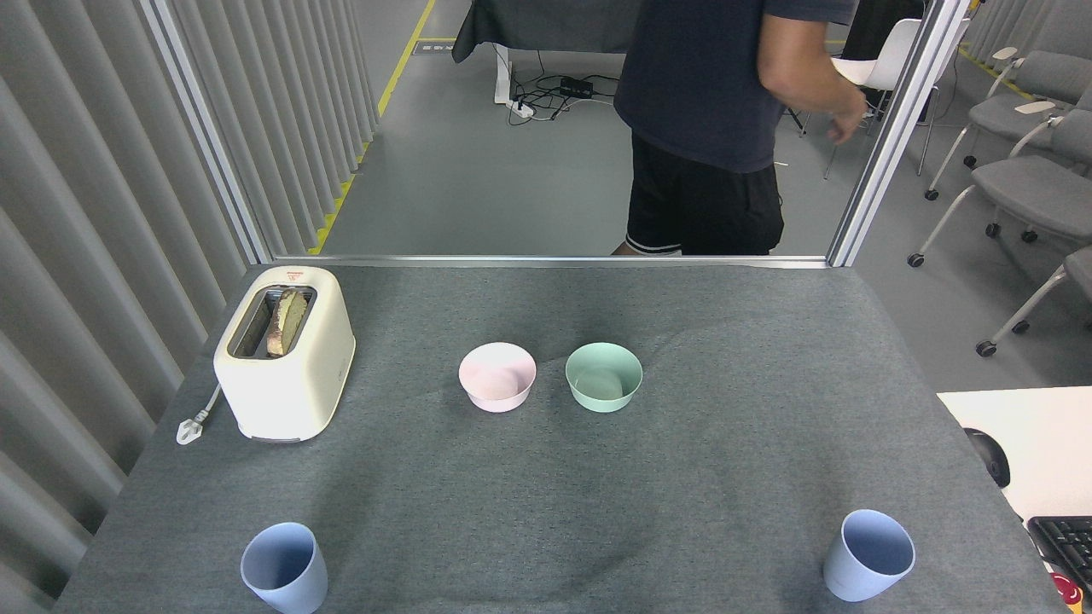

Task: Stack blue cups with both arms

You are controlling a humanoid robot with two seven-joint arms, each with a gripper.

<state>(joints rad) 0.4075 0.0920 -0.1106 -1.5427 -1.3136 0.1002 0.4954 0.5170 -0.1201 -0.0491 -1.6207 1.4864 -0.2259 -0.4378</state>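
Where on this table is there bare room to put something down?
The widest free patch is the cloth between the left blue cup and the right blue cup, in front of the pink bowl and green bowl. The far right is bare too. The toaster crowds the far left.
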